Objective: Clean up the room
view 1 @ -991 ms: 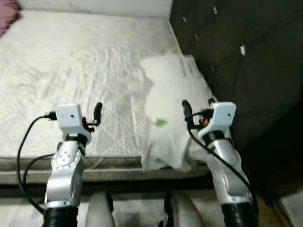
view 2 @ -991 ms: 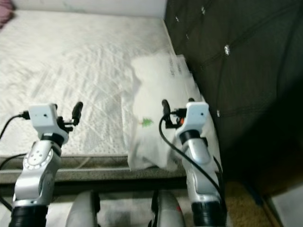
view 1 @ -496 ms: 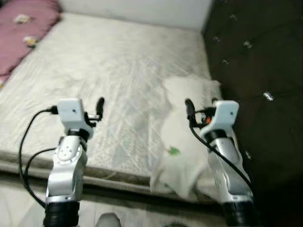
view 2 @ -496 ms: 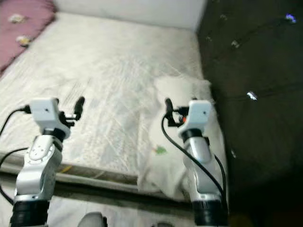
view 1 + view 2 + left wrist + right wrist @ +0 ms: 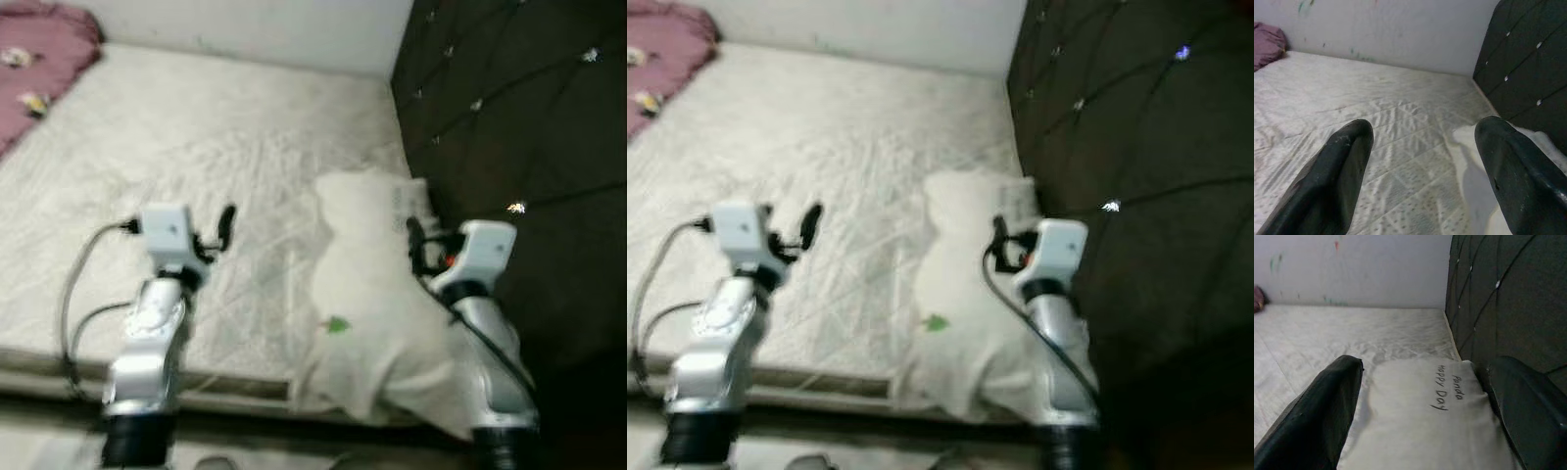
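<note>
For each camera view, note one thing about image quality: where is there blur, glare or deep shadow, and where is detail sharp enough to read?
Left eye view: soft motion blur over the mattress; glints sparkle on the dark tufted headboard, whose lower part falls into shadow.
Right eye view: the same softness.
Right wrist view: sharper; the print on the white pillow reads "Happy Day".
Left wrist view: mattress quilting crisp, near fingers slightly soft.

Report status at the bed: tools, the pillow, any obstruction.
Left tool open over the bare quilted mattress. Right tool open above the white printed pillow, beside the dark tufted headboard. Nothing blocking.
</note>
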Controlling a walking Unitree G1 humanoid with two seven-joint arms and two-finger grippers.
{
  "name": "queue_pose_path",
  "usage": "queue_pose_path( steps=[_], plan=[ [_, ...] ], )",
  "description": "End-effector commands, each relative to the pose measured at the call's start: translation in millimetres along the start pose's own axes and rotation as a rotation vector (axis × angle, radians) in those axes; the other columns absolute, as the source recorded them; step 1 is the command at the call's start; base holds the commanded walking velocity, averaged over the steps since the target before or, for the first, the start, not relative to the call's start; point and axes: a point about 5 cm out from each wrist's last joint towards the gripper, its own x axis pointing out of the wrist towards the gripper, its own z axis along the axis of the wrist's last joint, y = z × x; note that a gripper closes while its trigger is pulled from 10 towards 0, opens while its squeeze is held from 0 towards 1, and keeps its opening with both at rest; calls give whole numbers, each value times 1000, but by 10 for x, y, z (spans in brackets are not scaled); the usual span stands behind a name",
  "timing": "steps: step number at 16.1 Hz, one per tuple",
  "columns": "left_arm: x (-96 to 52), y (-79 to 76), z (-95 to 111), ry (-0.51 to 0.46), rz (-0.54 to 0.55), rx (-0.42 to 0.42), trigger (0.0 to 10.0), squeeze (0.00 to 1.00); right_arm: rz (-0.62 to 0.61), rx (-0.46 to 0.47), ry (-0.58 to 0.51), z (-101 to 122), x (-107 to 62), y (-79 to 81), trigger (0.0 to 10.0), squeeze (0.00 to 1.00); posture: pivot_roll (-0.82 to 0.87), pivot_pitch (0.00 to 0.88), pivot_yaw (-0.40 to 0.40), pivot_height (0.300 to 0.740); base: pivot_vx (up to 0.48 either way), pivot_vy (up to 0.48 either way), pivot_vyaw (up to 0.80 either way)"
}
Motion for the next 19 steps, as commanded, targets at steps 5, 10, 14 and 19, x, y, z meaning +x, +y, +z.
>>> queue_pose_path(
  steps=[5, 10, 14, 19],
  plan=[
    [-8, 15, -26, 15, 12, -18, 10000, 0, 36, -9, -4, 43, 40, 61, 10000, 0, 12, 0, -75, 740, 0, 463, -269],
    [3, -6, -19, 12, 9, -21, 10000, 0, 44, -18, -1, 43, 56, 64, 10000, 0, 9, 0, -79, 740, 0, 480, 0],
    [-7, -20, -27, 14, 9, -26, 10000, 0, 45, -19, 3, 38, 59, 63, 10000, 0, 9, 0, -80, 740, 0, 480, 0],
    [-1, -23, -13, 7, 13, -26, 10000, 0, 50, -22, 10, 29, 67, 67, 10000, 0, 13, 0, -80, 740, 0, 480, 0]
  ],
)
